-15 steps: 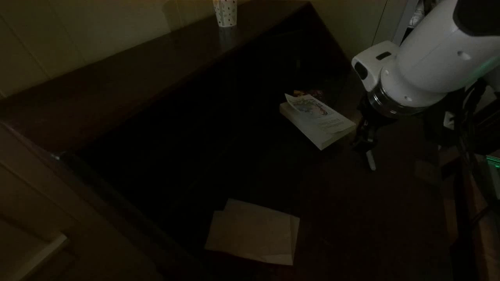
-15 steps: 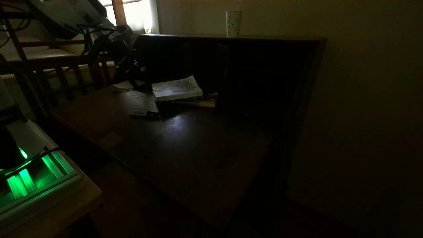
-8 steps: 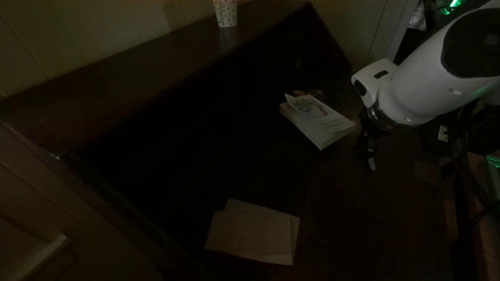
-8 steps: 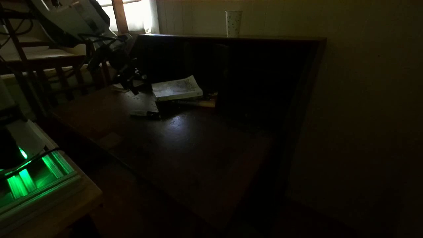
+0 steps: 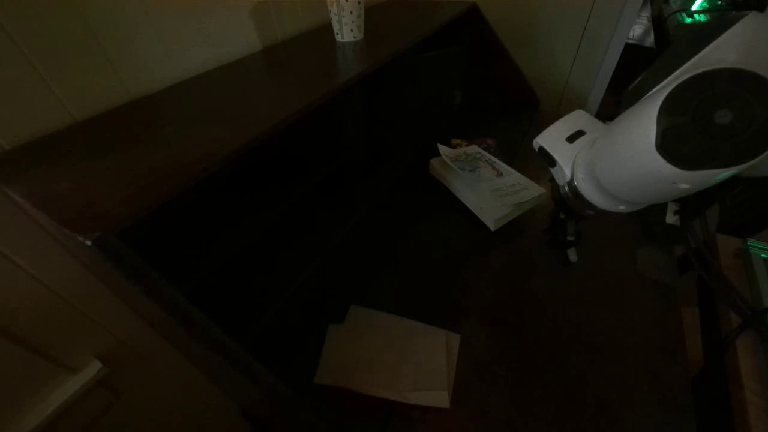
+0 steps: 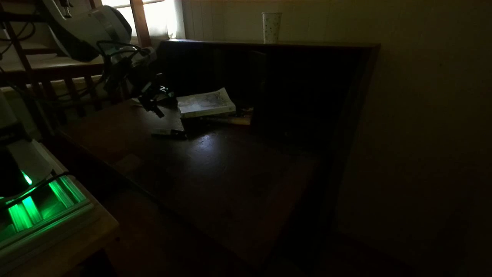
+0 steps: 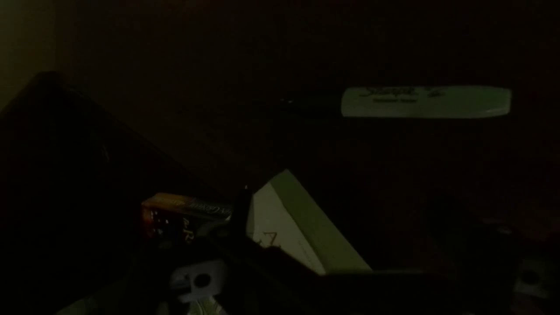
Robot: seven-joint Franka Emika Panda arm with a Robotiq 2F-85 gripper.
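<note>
- A dotted cup (image 5: pixel 347 23) stood upright on the high ledge (image 5: pixel 222 108).
- A thick white book (image 6: pixel 205 104), its cover corner raised, lay over an orange-edged book (image 6: pixel 242 120).
- Overlapping pale sheets (image 5: pixel 390 357) lay on the surface (image 6: pixel 226 177).
- A bright window (image 6: pixel 161 17) glowed behind in an exterior view.

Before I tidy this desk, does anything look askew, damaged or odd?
Yes: the pale book sits askew over a colorful book, and its top sheet curls up at one corner instead of lying flat. The marker looks undamaged. I see no spill, but the desk is mostly too dark to be sure.
</note>
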